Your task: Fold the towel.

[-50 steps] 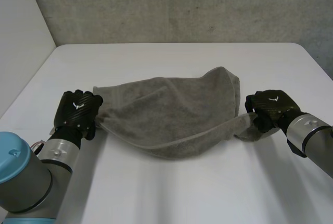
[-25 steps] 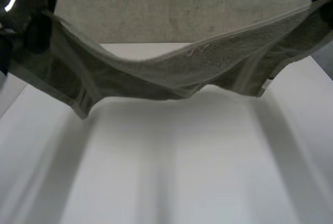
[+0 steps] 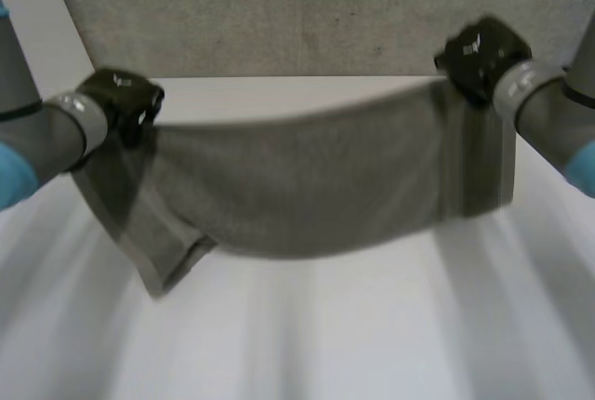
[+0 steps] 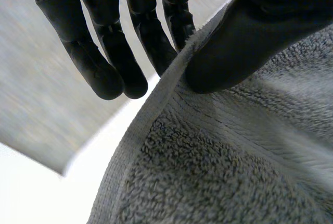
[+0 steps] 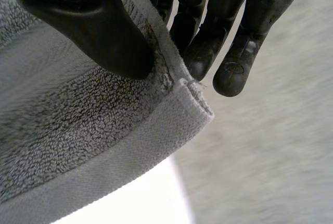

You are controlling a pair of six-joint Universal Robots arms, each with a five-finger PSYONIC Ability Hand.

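Observation:
A grey towel hangs stretched in the air between my two hands, above the white table. My left hand holds its left upper corner, and my right hand holds its right upper corner, a little higher. In the left wrist view the thumb presses the towel's hem against the fingers. In the right wrist view the thumb pinches the towel's corner against the fingers. The towel sags in the middle, and its left lower end droops toward the table.
A grey wall stands behind the table's far edge. The table's surface lies bare beneath the hanging towel.
Both hands have lifted the towel off the table and spread it out in the air. Since half a second ago the hands have moved lower and further from the camera.

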